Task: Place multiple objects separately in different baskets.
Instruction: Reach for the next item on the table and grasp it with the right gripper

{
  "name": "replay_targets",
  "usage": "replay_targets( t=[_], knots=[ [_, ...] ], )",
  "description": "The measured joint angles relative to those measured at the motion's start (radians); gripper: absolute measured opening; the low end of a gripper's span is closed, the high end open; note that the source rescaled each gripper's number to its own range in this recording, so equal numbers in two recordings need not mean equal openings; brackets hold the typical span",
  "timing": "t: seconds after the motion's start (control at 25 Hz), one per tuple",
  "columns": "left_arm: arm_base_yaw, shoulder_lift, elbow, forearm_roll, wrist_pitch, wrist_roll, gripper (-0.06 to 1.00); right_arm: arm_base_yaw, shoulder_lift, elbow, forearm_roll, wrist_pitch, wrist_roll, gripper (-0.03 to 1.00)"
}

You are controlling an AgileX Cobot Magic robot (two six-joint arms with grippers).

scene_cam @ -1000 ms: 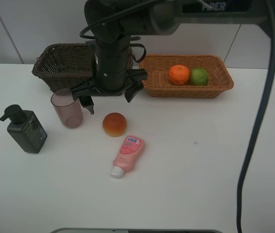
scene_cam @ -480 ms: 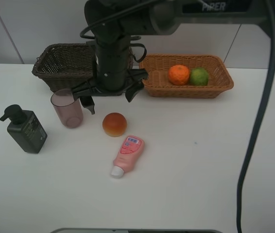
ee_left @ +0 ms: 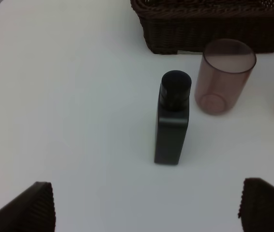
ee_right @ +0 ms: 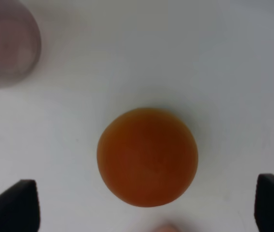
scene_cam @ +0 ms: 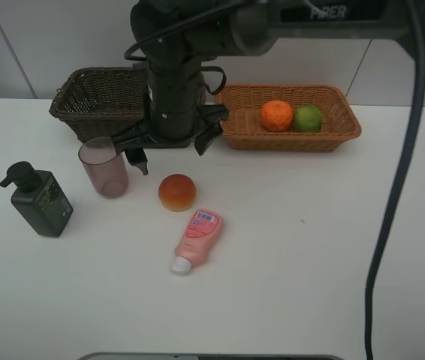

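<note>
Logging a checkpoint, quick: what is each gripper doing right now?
Left gripper: open, empty, facing the pump bottle.
Right gripper: open, empty, over the round fruit.

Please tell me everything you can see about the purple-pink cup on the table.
The cup is a translucent mauve tumbler, plastic by its look, slightly narrower at its base. It stands upright, mouth open, and looks empty. It rests on the white table, just in front of the dark brown basket, between the pump bottle and the red-orange fruit. Only the table touches it.
</note>
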Motion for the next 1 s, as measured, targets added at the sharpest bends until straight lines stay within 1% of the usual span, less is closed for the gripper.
replay_targets(
  t=[0.32,0.52,0.68,0.8,1.0],
  knots=[
    [0.0,0.0,0.0,0.0,0.0,0.0,0.98,0.0,0.058,0.0,0.005,0.019,0.0,0.96],
    [0.0,0.0,0.0,0.0,0.0,0.0,0.98,0.0,0.06,0.0,0.005,-0.028,0.004,0.96],
    [0.0,0.0,0.0,0.0,0.0,0.0,0.98,-0.002,0.061,0.0,-0.005,-0.071,0.053,0.96],
    [0.0,0.0,0.0,0.0,0.0,0.0,0.98,-0.006,0.075,0.0,-0.023,-0.078,0.073,0.96],
    [0.0,0.0,0.0,0.0,0.0,0.0,0.98,-0.006,0.107,0.0,-0.025,-0.07,0.076,0.96]
  ],
)
